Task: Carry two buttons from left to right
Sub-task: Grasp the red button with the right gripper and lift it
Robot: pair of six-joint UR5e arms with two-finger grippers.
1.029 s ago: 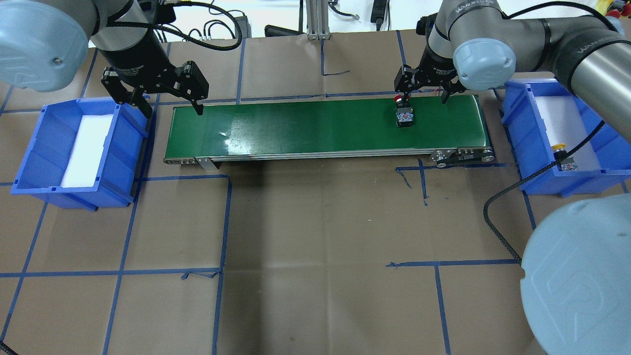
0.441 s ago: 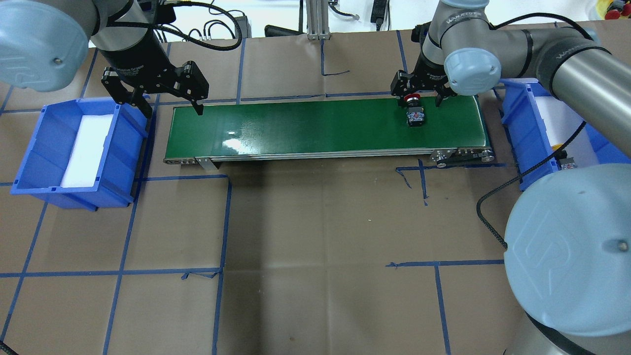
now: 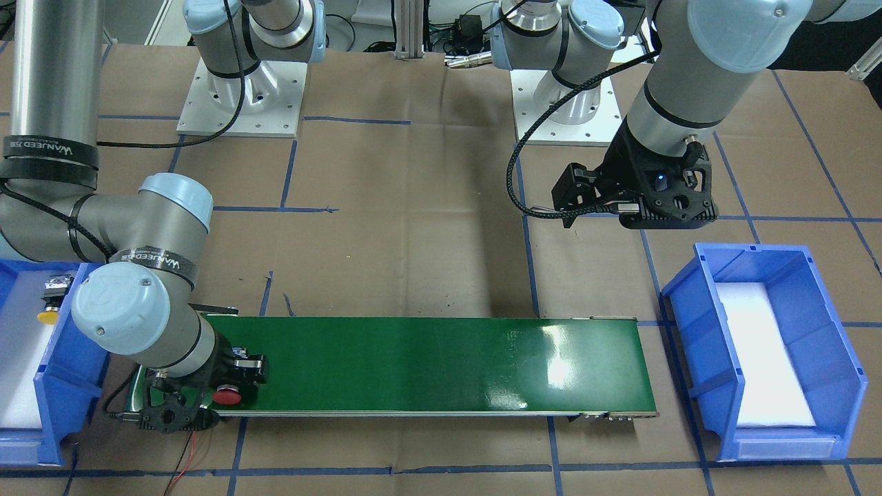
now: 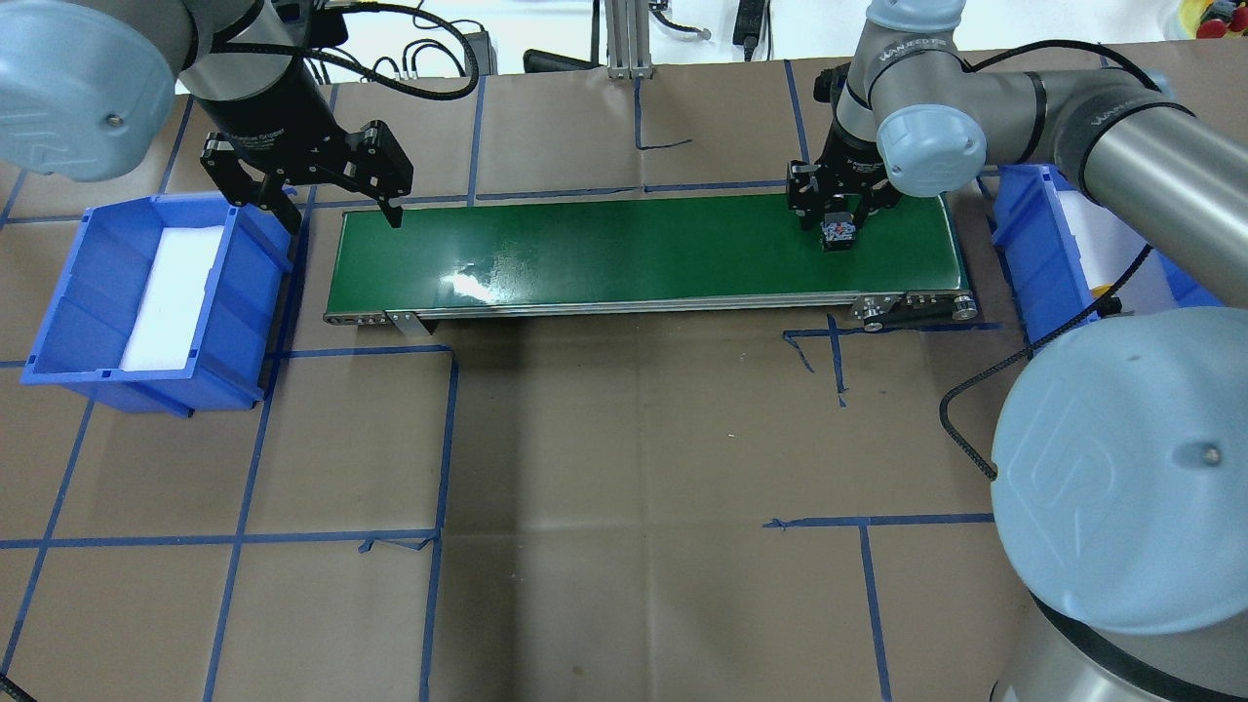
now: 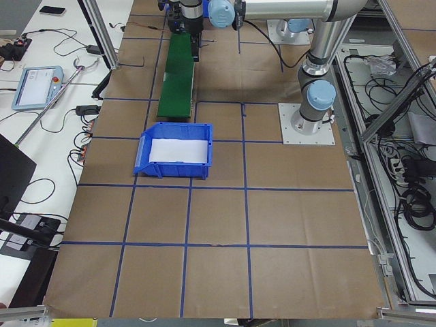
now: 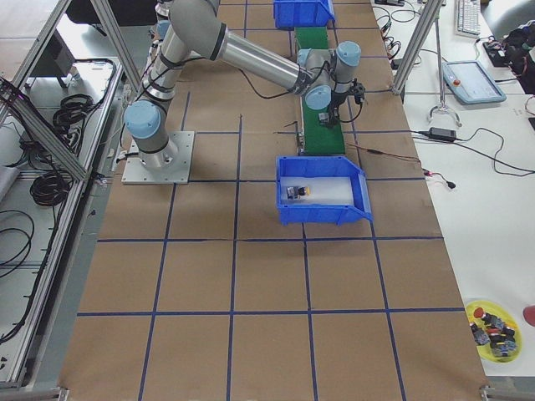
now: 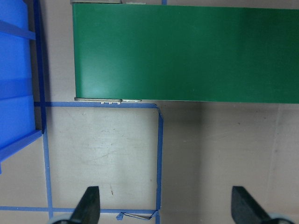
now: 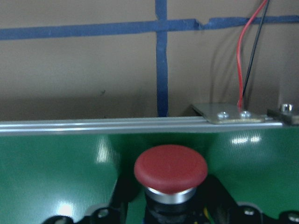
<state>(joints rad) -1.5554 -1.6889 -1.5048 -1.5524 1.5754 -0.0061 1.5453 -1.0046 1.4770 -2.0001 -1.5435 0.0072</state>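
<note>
Brown-papered table (image 4: 624, 439) carrying a green conveyor belt (image 4: 604, 249). At the belt's right end in the overhead view, the right gripper (image 4: 832, 210) has its fingers still wide, starting to close around the red button (image 4: 837, 234), apparently to lift it into the adjacent blue bin (image 3: 58, 386), where the yellow button (image 3: 48, 317) lies. The red button's long axis seems to run across the belt, cap toward frame top. The left gripper (image 4: 341, 220) hangs wide open at the belt's left end.

First button (image 4: 837, 234) on conveyor (image 4: 634, 249), right end; second button (image 6: 294, 192) in right bin (image 6: 322, 214) beside.
</note>
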